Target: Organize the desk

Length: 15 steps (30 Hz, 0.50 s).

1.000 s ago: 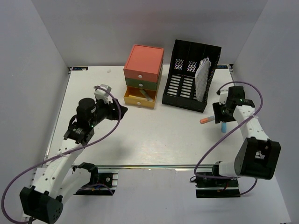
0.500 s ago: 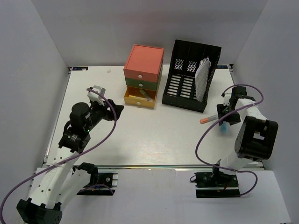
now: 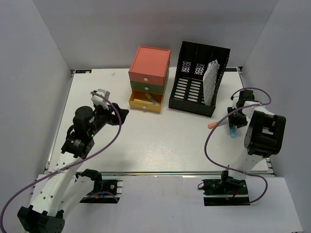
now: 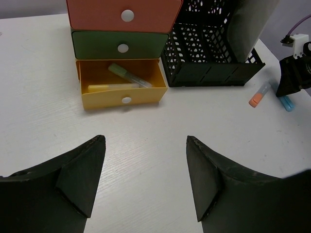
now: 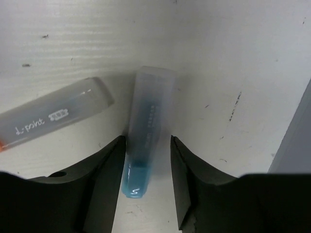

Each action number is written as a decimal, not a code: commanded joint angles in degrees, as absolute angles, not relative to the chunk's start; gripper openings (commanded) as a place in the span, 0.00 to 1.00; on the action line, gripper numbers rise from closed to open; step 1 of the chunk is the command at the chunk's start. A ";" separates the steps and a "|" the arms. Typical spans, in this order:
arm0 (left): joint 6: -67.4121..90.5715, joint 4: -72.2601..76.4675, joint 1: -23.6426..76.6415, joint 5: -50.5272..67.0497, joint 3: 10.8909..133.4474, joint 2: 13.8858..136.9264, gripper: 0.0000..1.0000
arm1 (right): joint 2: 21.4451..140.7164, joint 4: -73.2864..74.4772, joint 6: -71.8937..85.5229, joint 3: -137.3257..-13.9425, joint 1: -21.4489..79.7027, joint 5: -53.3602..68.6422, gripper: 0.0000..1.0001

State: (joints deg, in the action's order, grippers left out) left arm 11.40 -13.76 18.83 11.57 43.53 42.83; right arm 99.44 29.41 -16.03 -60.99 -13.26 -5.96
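Two markers lie on the white desk (image 3: 160, 141) at its right side. One is a blue marker (image 5: 148, 128), the other a clear marker with an orange cap (image 5: 53, 119). My right gripper (image 5: 147, 143) points down over the blue marker (image 3: 233, 132), open, its jaws astride the blue end. One finger touches the marker and a gap shows at the other. My left gripper (image 4: 145, 141) hovers open over the bare left half of the desk with nothing between its fingers.
A three-drawer box (image 3: 149, 73) stands at the back, its yellow bottom drawer (image 4: 121, 99) pulled open with two markers inside. A black slotted file rack (image 3: 197, 80) holding a patterned paper stands to its right. A metal rail (image 3: 160, 173) runs along the near edge.
The right arm has folded back and its gripper has come down over the blue marker, jaws narrowing around it. The left gripper drew back slightly to the left, then held still.
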 commanded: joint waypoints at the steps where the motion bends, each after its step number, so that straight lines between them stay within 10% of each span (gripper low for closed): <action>1: 10.90 -14.06 18.63 10.46 43.50 42.89 0.77 | 100.54 25.41 -15.29 -61.09 -13.36 -6.78 0.47; 15: 10.63 -14.59 18.63 6.33 42.89 44.12 0.77 | 86.51 31.01 -22.22 -60.73 -13.45 2.23 0.00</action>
State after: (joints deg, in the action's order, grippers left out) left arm 11.35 -13.96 18.83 8.05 43.53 44.29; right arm 96.07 28.42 -18.44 -59.55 -13.50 -4.21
